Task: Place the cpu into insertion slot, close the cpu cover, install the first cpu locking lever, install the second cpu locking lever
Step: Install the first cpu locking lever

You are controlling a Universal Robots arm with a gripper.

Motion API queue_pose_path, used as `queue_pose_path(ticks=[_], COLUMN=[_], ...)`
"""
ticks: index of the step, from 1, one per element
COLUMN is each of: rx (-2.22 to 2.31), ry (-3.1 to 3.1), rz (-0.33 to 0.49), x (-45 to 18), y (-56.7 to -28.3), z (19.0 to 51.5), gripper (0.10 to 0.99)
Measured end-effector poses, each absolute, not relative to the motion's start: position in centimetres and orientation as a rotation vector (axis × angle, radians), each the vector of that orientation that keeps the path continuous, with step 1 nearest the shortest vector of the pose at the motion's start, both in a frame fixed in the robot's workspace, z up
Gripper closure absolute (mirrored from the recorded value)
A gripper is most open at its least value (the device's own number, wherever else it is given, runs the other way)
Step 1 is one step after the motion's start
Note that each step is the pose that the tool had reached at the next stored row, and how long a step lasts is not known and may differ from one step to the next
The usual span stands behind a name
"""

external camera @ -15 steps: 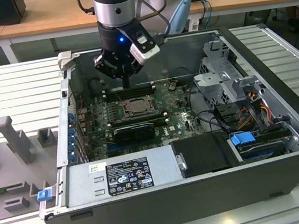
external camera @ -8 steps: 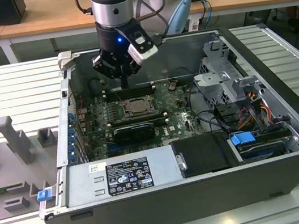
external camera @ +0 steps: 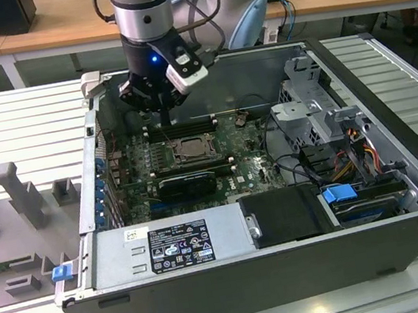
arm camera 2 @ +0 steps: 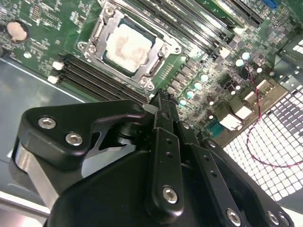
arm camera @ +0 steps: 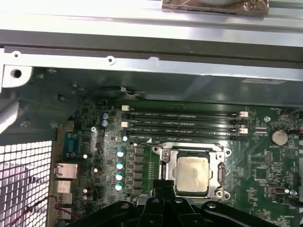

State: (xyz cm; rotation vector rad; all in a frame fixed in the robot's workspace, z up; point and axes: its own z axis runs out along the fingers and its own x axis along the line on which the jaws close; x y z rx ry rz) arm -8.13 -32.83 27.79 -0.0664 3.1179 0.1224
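Observation:
The cpu (arm camera: pixel 191 174), a pale silvery square chip, sits in the insertion slot (external camera: pixel 192 148) on the green board. The cpu cover (arm camera: pixel 220 173), a thin metal frame, lies flat around the cpu (arm camera 2: pixel 129 47), whose top shows through the cover's window. I cannot tell how the locking levers stand. In the exterior view my gripper (external camera: pixel 167 121) hangs above the board, over the memory slots just behind the slot. In both wrist views the black fingers (arm camera 2: pixel 160 106) are pressed together with nothing between them, a short way off the socket's edge. The gripper (arm camera: pixel 163 187) is shut.
Long black memory slots (arm camera: pixel 184 120) run beside the socket. A black graphics card (external camera: pixel 188 182) lies in front of it. A power supply (external camera: pixel 168 248) fills the case front, with a drive cage (external camera: pixel 312 99) and cables (external camera: pixel 352 150) at the exterior view's right. Case walls (arm camera: pixel 142 75) surround the board.

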Motion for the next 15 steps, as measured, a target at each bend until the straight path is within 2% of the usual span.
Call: queue_pose_path(ticks=[15], rx=[-0.047], ry=[3.117], rz=[0.122], x=[-11.0], y=[-32.8], z=[27.1], gripper=[0.980])
